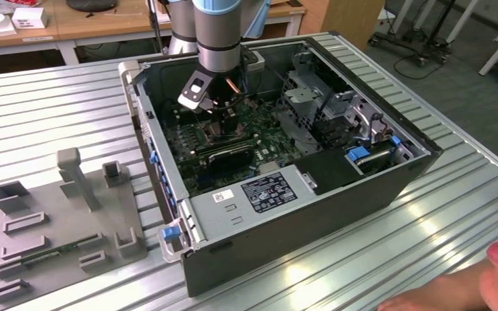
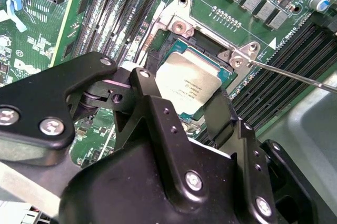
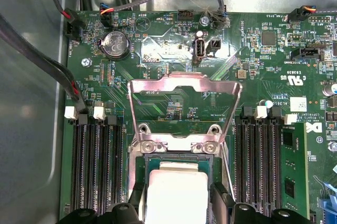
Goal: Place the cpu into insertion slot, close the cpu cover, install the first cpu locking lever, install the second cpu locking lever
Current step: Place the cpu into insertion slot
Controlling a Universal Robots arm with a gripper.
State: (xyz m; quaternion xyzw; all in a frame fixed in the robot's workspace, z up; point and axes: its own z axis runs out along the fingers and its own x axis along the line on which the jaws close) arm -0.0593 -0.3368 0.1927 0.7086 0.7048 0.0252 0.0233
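Your gripper (image 3: 178,198) pinches the cpu (image 3: 176,188) by its edges, right over the insertion slot (image 2: 196,46). The cpu cover (image 3: 138,110) stands open — giving you access.

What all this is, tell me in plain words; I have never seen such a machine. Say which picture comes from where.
The machine is a robot arm reaching into an open computer case that lies on a ribbed metal table. The exterior view looks on from off the arm; at the exterior view's left a grey fixture sits beside the case. The two wrist views come from cameras riding on the arm, looking at the green motherboard. There the tool sits right at the cpu, over the insertion slot. The cpu cover stands flipped open. Whether the tool grips the cpu, I cannot tell.
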